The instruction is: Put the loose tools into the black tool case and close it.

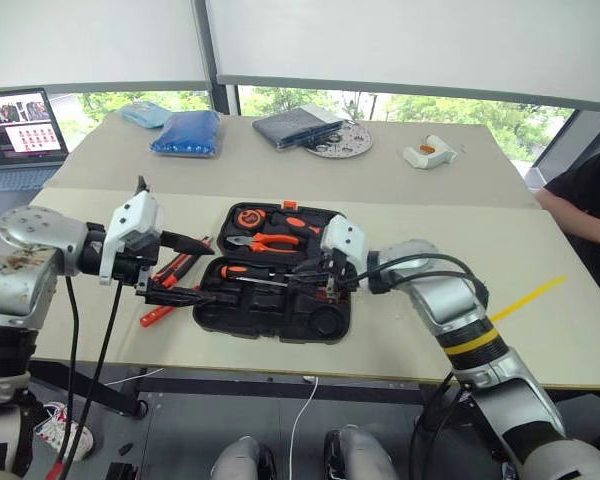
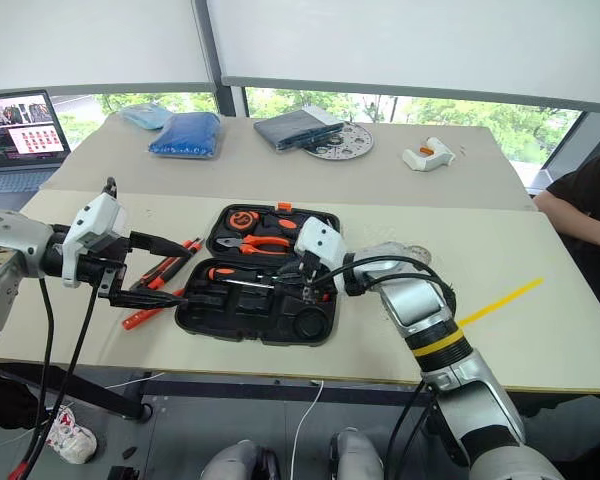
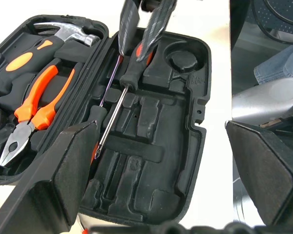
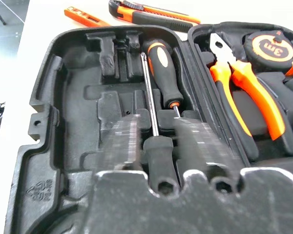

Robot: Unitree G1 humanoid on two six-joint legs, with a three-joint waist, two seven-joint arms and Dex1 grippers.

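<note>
While the flat black moulded-plastic tool case (image 1: 272,272) lies open on the pale table (image 1: 540,330) in the left eye view, the right gripper (image 1: 316,277) reaches over its near half, presumably to seat a tool in a recess; the left gripper (image 1: 185,268) hangs just beside the case's left edge, fingers spread and empty, above an orange-black utility knife (image 1: 176,266) and a slim orange pen-like tool (image 1: 156,314) waiting on the table. From the left wrist, two long screwdrivers (image 3: 118,105) lie side by side in the empty half near the hinge, the right gripper's fingers above the handle of one; orange-handled pliers (image 3: 33,111) and a steel-headed hammer (image 3: 68,33) fill the other half. From the right wrist, the fingers straddle one black screwdriver handle (image 4: 160,161) with a gap either side, so they look released, not clenched.
</note>
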